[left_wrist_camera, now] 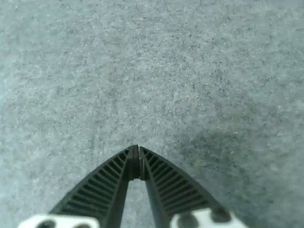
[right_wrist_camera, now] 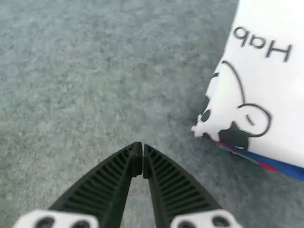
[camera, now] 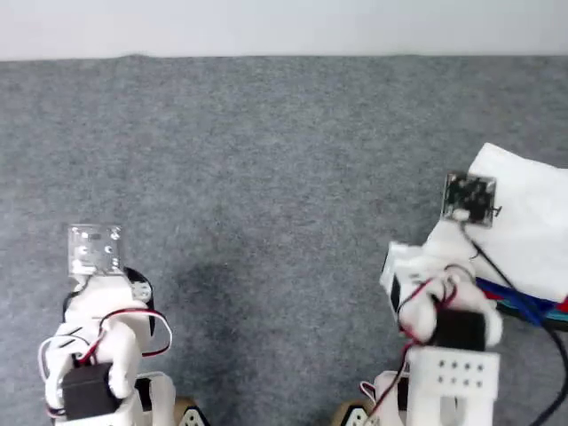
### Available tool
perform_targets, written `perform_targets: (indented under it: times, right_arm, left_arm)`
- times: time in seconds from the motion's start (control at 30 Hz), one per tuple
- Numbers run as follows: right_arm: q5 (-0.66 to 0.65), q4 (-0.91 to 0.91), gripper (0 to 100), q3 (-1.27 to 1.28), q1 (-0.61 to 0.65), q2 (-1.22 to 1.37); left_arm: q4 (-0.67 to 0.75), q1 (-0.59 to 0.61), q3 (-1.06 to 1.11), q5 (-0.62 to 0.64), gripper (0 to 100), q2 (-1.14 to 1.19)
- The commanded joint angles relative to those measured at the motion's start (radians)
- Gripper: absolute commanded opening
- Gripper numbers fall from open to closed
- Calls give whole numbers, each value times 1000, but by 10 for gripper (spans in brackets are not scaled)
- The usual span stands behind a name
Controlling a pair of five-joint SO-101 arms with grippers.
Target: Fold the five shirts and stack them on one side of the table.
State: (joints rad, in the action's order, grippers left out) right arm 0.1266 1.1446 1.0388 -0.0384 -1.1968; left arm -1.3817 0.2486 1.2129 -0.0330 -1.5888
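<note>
Left gripper [left_wrist_camera: 138, 151] is sitting with its black ribbed jaws pressed together, gripping nothing, over the grey felt-like table covering [left_wrist_camera: 142, 71]. Right gripper [right_wrist_camera: 142, 147] is likewise resting closed and empty, just beside the stack of folded shirts [camera: 532, 222]. That stack is lying at the table's right side: a white printed shirt [right_wrist_camera: 266, 99] is topping it, with blue and red edges showing beneath.

The grey table [camera: 266, 160] carries a stack of folded shirts [camera: 532, 222] at its right edge.

folded shirts [camera: 524, 222] stacked at table's right edge, white on top
</note>
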Motion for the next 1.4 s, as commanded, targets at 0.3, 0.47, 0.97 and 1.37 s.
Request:
perform_targets:
  times: [0.3,0.47,0.97,1.37]
  right_arm:
    - [3,-38,9,361,19,-337]
    - [-2,-38,9,477,21,-455]
    - [-68,-25,9,646,21,-595]
    - [-75,136,9,646,19,-596]
  left_arm:
    - [118,-38,341,-83,5,-233]
    - [149,-97,384,-35,5,-229]
    - [221,-146,469,21,6,-227]
    - [126,-138,470,23,6,-227]
